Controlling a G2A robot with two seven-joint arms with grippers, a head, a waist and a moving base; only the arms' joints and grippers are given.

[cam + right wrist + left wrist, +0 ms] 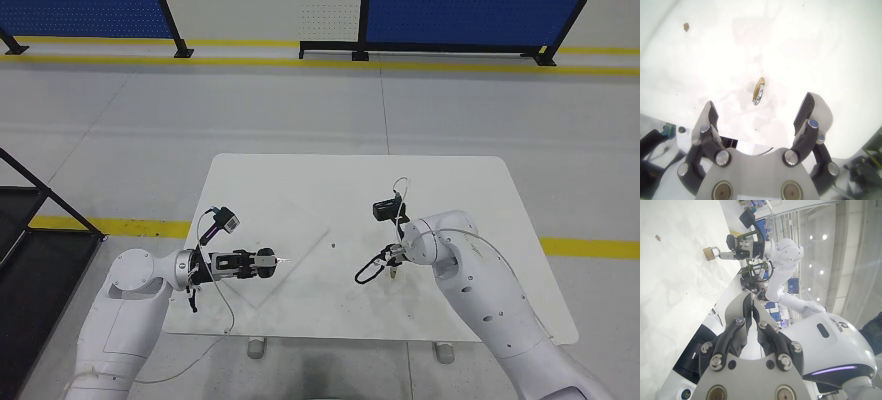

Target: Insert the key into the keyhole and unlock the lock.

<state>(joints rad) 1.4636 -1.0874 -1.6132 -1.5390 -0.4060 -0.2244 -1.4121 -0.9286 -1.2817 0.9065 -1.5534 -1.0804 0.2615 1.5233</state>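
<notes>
Lock [758,87]: brass body with a silver shackle, sitting on the white worktop [450,200] in its right half, nearer the robot's side than the far edge.
Right tool [760,99]: fingers spread wide and holding nothing. The lock sits just ahead of the gap between them, shackle end toward the tool. Neither fingertip touches the shackle.
Key [752,297]: a thin metal blade sticking out past the fingertips of the left tool [751,301], pointing across the worktop toward the lock and well apart from it.
Left tool: fingers pressed together on the key, held above the worktop's left half, close to the near edge.
Open room: bare white surface stretches between the two tools and on to the far edge.
Mark [686,26]: a small brown spot farther out on the worktop, well apart from the lock.
</notes>
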